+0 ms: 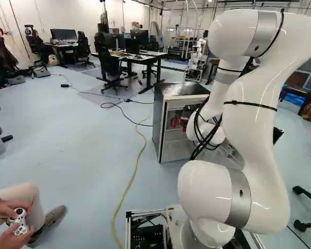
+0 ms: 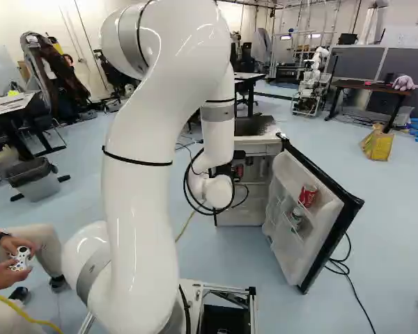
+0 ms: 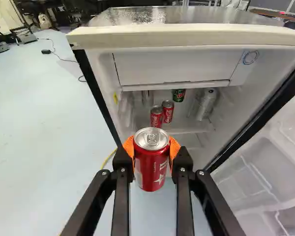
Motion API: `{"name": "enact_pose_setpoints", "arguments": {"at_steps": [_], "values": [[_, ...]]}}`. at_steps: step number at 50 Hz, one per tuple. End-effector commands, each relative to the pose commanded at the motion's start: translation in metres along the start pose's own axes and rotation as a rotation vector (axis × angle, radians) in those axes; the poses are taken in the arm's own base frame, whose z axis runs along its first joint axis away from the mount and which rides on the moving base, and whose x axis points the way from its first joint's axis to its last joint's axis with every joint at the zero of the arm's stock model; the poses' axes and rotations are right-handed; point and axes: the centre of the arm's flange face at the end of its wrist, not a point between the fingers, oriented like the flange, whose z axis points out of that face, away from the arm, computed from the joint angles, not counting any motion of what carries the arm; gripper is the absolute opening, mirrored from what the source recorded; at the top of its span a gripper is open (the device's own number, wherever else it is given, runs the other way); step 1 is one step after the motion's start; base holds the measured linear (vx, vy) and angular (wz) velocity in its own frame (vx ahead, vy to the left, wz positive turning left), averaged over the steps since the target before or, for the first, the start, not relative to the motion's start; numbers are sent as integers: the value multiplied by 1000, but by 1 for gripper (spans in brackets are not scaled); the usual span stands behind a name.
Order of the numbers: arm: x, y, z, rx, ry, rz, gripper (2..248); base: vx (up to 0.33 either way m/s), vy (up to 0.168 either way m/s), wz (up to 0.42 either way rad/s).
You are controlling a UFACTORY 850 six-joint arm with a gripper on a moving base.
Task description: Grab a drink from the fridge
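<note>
While one red can (image 3: 151, 169) hangs upright outside the open fridge (image 3: 187, 37), my gripper (image 3: 151, 147) clasps it both sides, parted by its girth; risks: slippage from jerky retreat, knocking the door (image 2: 292, 261) through careless swing.

Fridge shelf (image 3: 191, 128) is ahead of the gripper (image 1: 185, 122). On it: red can (image 3: 156, 118), second red can (image 3: 168, 112) just beside it, green can (image 3: 178, 94) behind, silver can (image 3: 206, 104) further right. Door racks (image 2: 277, 209) right of the gripper: red-and-white can (image 2: 307, 195) upper, pale can (image 2: 297, 216) lower.
</note>
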Motion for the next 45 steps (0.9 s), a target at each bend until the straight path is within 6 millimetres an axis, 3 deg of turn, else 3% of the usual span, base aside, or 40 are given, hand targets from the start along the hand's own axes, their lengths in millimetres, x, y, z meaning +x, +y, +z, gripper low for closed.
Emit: {"name": "enact_pose_setpoints", "arguments": {"at_steps": [45], "values": [[36,-3,-21,-15,-1,-42,89,0,0,0]]}}
